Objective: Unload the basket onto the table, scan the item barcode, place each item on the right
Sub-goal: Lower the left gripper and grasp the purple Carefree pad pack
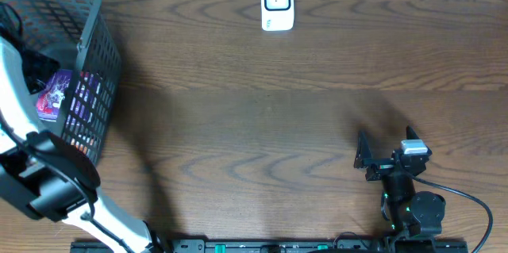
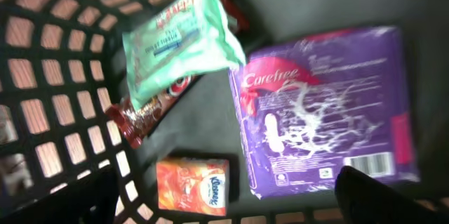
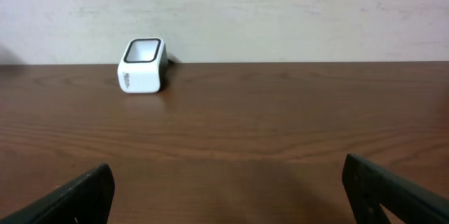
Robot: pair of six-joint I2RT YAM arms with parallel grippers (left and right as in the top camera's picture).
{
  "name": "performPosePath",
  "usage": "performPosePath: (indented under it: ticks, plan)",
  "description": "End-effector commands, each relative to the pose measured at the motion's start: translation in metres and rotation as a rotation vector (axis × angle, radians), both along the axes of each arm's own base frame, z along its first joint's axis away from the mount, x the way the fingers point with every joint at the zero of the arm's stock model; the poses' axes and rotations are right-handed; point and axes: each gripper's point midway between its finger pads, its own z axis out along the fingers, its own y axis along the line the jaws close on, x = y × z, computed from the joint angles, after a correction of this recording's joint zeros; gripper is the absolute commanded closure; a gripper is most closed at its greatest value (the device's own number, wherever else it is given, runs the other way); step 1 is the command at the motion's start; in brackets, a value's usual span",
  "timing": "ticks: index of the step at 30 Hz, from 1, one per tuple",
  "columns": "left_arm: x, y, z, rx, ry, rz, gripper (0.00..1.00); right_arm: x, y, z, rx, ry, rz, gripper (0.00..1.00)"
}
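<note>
**Left claw over the basket, nothing picked yet**

Far left we've got the basket (image 1: 99, 55), dark grey plastic with a square lattice wall, and the left arm reaches down into it. From the left wrist camera the left gripper (image 2: 228, 199) hangs over the contents, jaws spread wide and gripping nothing; its dark fingertips (image 2: 382, 196) just poke into the bottom corners.

Inside, left to right:
- a glossy brown-red wrapper (image 2: 144, 115), print too blurry for us to read
- a soft mint-green packet (image 2: 179, 38) lying partly on top of it, red lettering smeared
- a small orange carton (image 2: 193, 185) with a blue oval Kleenex logo
- the purple pack (image 2: 323, 104), shiny film, "Carefree" in white script, with a white barcode (image 2: 368, 164) at its lower right corner, face up

Mid-table at the far edge sits the scanner (image 1: 277, 3), a white rounded block with a dark-rimmed window. There's small writing on its side that we can't make out. The table (image 1: 254, 126) is dark wood grain.

On the right, the right gripper (image 3: 228, 182) hovers near the front edge, facing the scanner, jaws wide apart and empty.
</note>
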Motion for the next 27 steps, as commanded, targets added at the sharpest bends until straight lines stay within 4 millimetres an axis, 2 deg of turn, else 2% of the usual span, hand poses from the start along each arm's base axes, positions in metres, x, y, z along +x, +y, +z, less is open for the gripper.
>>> performPosePath:
  ticks: [1,7,12,15,19,23,24,25,27]
  plan:
    - [-0.003,-0.003,-0.027,-0.052,0.070,0.016,0.02,0.000,-0.003,-0.001,-0.005,0.000,-0.013,0.01]
    - [-0.006,-0.007,-0.067,-0.127,0.168,0.015,0.02,0.000,-0.003,-0.001,-0.005,0.000,-0.013,0.01]
    - [-0.001,-0.020,-0.097,-0.233,0.189,0.007,0.01,0.000,-0.003,-0.001,-0.005,0.000,-0.013,0.01]
    - [-0.002,-0.022,-0.110,-0.257,0.213,0.009,0.18,0.000,-0.003,-0.001,-0.005,0.000,-0.013,0.01]
    - [-0.004,-0.023,-0.126,-0.278,0.250,0.008,0.24,0.000,-0.003,-0.001,-0.005,0.000,-0.013,0.01]
    - [-0.006,-0.025,-0.139,-0.296,0.278,0.010,0.37,0.000,-0.003,-0.001,-0.005,0.000,-0.013,0.01]
    - [-0.007,-0.025,-0.142,-0.300,0.287,0.011,0.43,0.000,-0.003,-0.001,-0.005,0.000,-0.013,0.01]
    - [-0.008,-0.025,-0.143,-0.302,0.290,0.011,0.44,0.000,-0.003,-0.001,-0.005,0.000,-0.013,0.01]
    - [-0.009,-0.026,-0.146,-0.304,0.292,0.011,0.55,0.000,-0.003,-0.001,-0.005,0.000,-0.013,0.01]
